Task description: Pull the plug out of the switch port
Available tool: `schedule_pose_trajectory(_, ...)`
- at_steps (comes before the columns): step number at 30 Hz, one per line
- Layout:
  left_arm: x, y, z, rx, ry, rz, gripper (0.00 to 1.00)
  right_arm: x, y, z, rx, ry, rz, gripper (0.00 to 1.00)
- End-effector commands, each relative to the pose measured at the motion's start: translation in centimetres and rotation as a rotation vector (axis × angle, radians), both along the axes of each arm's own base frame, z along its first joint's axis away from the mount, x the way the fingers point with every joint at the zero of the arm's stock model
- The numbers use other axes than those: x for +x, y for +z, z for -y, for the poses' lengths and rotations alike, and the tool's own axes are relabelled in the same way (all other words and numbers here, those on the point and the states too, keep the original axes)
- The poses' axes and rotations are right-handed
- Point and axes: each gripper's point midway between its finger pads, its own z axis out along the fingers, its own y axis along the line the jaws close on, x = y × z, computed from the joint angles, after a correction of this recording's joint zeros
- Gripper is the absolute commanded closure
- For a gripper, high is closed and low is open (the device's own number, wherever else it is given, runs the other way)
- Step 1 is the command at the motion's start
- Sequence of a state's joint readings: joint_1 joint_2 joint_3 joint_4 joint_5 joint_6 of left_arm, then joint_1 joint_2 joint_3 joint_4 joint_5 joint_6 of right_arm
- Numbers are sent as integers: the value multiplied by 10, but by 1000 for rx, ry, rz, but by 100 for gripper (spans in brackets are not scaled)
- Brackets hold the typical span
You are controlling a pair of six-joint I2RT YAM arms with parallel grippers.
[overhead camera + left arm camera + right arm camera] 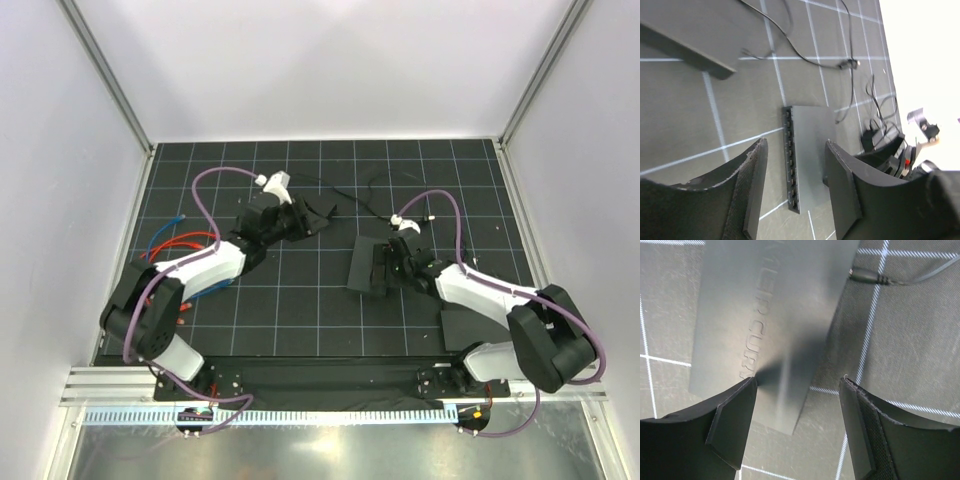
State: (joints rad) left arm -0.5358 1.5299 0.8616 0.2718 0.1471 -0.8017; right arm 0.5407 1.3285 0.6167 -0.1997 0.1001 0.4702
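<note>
The switch [362,264] is a flat black box lying on the mat at centre. In the left wrist view the switch [810,150] shows its row of sockets [789,160], all looking empty. In the right wrist view a small black plug [866,275] on a thin cord meets the right edge of the switch [765,305]. My right gripper [388,264] is open just above the switch's corner; in its own view [797,390] one finger is over the box and the other over the mat. My left gripper [293,221] [796,150] is open and empty, well left of the switch.
A black lump with a thin black cord [345,195] lies by my left gripper. Red and blue cables [185,240] lie at the left. A thin flat black plate [466,326] lies near the right arm's base. A dark bar [687,50] lies on the mat.
</note>
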Motion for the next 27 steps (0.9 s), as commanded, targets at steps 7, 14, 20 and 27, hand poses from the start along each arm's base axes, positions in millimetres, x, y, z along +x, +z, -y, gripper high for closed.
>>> schedule_pose_trajectory(7, -6, -14, 41, 0, -198, 204, 51, 27, 3, -31, 92, 62, 55, 26)
schedule_pose_trajectory(14, -6, -38, 39, 72, -198, 129, 55, 36, 4, -63, 168, 166, 64, 26)
schedule_pose_trajectory(20, -3, -32, 19, 113, -98, 143, 56, 42, 6, -113, 194, 278, 57, 26)
schedule_pose_trajectory(27, -4, -32, 12, 119, -62, 137, 67, 56, 21, -128, 229, 175, 87, 27)
